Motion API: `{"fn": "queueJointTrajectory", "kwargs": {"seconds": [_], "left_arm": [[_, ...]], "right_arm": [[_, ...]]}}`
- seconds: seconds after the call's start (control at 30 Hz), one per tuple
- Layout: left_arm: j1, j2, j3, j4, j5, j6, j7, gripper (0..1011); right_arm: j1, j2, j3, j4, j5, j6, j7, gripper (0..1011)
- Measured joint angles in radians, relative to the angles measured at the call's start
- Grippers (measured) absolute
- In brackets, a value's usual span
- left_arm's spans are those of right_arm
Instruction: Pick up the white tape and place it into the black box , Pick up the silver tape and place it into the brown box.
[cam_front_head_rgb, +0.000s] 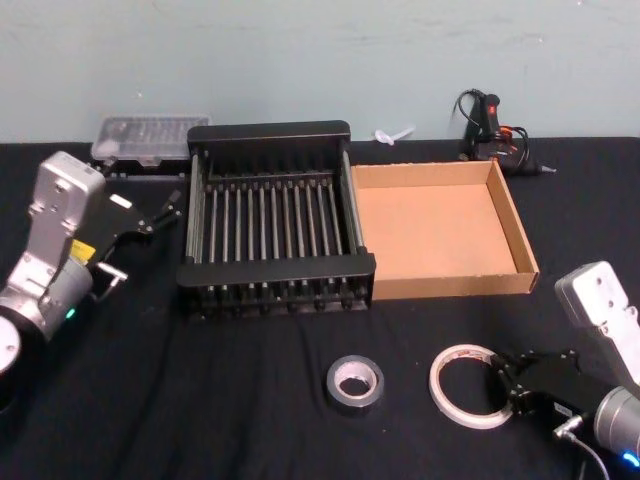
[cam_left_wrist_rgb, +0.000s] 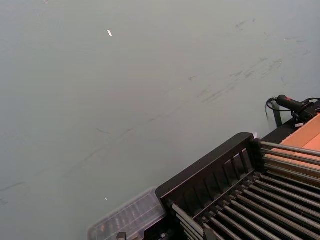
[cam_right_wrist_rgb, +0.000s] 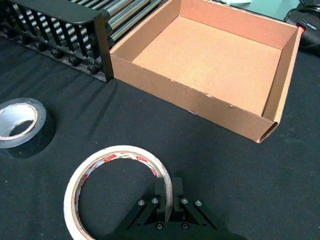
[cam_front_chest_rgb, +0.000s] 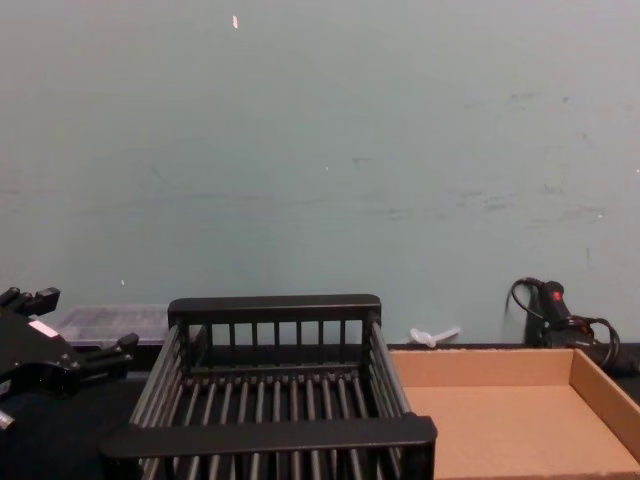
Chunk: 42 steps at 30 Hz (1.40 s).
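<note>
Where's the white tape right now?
In the head view the white tape lies front right on the table, beside the silver tape, with the right tool clamping its rim.

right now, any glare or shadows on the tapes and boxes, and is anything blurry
Right wrist view: soft sheen on the silver tape, and the near wall shades part of the brown box floor; the white tape between the right gripper fingers looks sharp. Head view: even light, black box dark but readable. Left wrist view: the clear case looks soft.

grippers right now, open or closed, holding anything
Left gripper: open, holding nothing, beside the black box.
Right gripper: shut on the white tape.
</note>
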Motion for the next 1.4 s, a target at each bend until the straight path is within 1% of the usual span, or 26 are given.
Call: {"fn": "queueJointTrajectory", "kwargs": {"seconds": [0.3, 0.43, 0.63, 0.8, 0.93, 1.03, 1.07, 1.2, 1.27, 1.3, 1.37, 1.4], "left_arm": [[0.0, 0.0, 0.0, 0.0, 0.0, 0.0, 0.0, 1001], [0.0, 0.0, 0.0, 0.0, 0.0, 0.0, 0.0, 1002], [0.0, 0.0, 0.0, 0.0, 0.0, 0.0, 0.0, 1001], [0.0, 0.0, 0.0, 0.0, 0.0, 0.0, 0.0, 1001], [0.0, 0.0, 0.0, 0.0, 0.0, 0.0, 0.0, 1001], [0.0, 0.0, 0.0, 0.0, 0.0, 0.0, 0.0, 1001], [0.0, 0.0, 0.0, 0.0, 0.0, 0.0, 0.0, 1001], [0.0, 0.0, 0.0, 0.0, 0.0, 0.0, 0.0, 1001], [0.0, 0.0, 0.0, 0.0, 0.0, 0.0, 0.0, 1001], [0.0, 0.0, 0.0, 0.0, 0.0, 0.0, 0.0, 1001], [0.0, 0.0, 0.0, 0.0, 0.0, 0.0, 0.0, 1001], [0.0, 0.0, 0.0, 0.0, 0.0, 0.0, 0.0, 1001]], "right_arm": [[0.0, 0.0, 0.0, 0.0, 0.0, 0.0, 0.0, 90], [-0.003, -0.003, 0.011, -0.003, -0.001, -0.017, 0.02, 90], [-0.012, 0.0, 0.033, -0.028, -0.009, -0.044, 0.058, 90], [-0.016, -0.001, 0.053, -0.046, -0.016, -0.061, 0.073, 90], [-0.005, -0.009, 0.069, -0.051, -0.023, -0.067, 0.078, 90], [0.019, -0.02, 0.079, -0.047, -0.031, -0.068, 0.08, 90], [0.019, -0.02, 0.079, -0.047, -0.031, -0.068, 0.08, 90], [0.058, -0.036, 0.083, -0.03, -0.045, -0.064, 0.076, 90], [0.093, -0.05, 0.084, -0.011, -0.058, -0.059, 0.074, 90], [0.093, -0.05, 0.084, -0.011, -0.058, -0.059, 0.074, 90], [0.133, -0.065, 0.083, 0.015, -0.072, -0.058, 0.074, 90], [0.142, -0.068, 0.082, 0.021, -0.075, -0.058, 0.075, 90]]}}
